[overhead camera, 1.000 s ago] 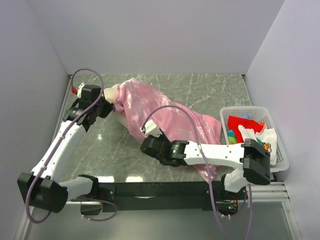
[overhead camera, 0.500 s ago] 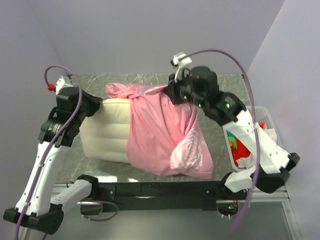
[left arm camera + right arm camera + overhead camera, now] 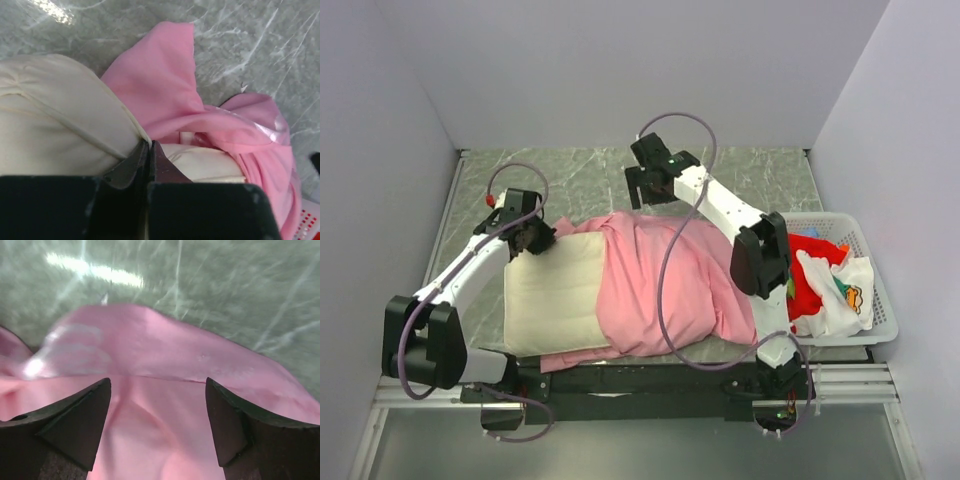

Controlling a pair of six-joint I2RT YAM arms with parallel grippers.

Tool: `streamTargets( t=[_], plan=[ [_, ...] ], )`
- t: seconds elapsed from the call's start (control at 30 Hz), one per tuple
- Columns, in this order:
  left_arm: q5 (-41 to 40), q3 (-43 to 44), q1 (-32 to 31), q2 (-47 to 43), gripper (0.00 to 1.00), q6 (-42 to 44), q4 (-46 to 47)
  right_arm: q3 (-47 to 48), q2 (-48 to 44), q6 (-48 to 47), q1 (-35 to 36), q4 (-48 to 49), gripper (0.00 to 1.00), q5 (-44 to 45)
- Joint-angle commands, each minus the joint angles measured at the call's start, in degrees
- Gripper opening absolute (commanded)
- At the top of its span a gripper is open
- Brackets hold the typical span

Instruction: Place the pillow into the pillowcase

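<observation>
Left arm: it rises from its base at the near left corner and reaches forward and inward, with the wrist tipped down at the pillow's far left corner.
Left pincer [image 3: 532,238]: it is squeezed tight, with the pillow's corner seam running in between the tips.
Pillow [image 3: 555,295]: cream, lying flat on the green marbled surface [image 3: 760,180] left of centre. Its left half is bare and its right half is tucked inside the pillowcase.
Pillowcase [image 3: 670,280]: pink and rumpled, it is drawn over the pillow's right part and spreads right almost to the basket. A thin pink strip shows under the pillow's near edge.
Right arm: from its base at the near right it stretches far forward and leftward over the pillowcase, and its purple cable [image 3: 663,290] loops across the pink cloth.
Right pincer [image 3: 645,190]: it is spread wide above the pillowcase's far edge and clamps nothing.
Basket [image 3: 875,275]: white, just right of the pillowcase, it holds a red cloth [image 3: 807,250] and a white printed cloth [image 3: 835,290].
Left wrist view only: the pressed-together tips sit at the cream seam, and a pink flap lies on bare marble beyond.
Right wrist view only: two dark fingers [image 3: 75,420] stand well apart, with smooth pink fabric below and between them and marble past its edge.
</observation>
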Motion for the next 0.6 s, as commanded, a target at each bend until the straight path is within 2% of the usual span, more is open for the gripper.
streamTargets(
  t=[0.0,0.07,0.1,0.13,0.2,0.27,0.4,0.57],
  plan=[
    [4.2,2.1,1.5,-0.4,0.3,0.8,8.1,4.3,-13.7,6.8,5.1,2.1,0.83,10.8],
    [3.1,3.2,2.3,-1.4,0.51,1.7,7.9,-1.3,-17.5,8.1,8.1,5.3,0.82,11.1],
    [2.4,3.5,2.7,-1.9,0.75,2.3,6.7,-3.0,-18.5,8.5,12.0,6.1,0.82,12.3],
    [1.5,4.8,3.2,-2.8,0.81,2.6,5.6,-6.0,-19.4,9.7,13.5,6.5,0.81,11.8],
    [-3.5,6.0,3.3,-4.0,0.91,3.0,0.6,-10.1,-21.8,11.1,16.7,10.2,0.7,8.4],
    [-10.3,6.9,3.4,-6.1,0.98,2.1,-3.9,-15.3,-22.7,13.3,20.4,13.5,0.52,6.4],
    [-18.3,-1.3,3.7,-12.6,1.0,-2.9,-8.7,-16.1,-17.6,14.0,24.0,13.7,0.47,5.0],
    [-16.7,-10.6,5.8,-19.9,1.0,-5.1,-7.2,-13.8,-10.6,14.4,23.8,11.8,0.45,6.6]
  ],
)
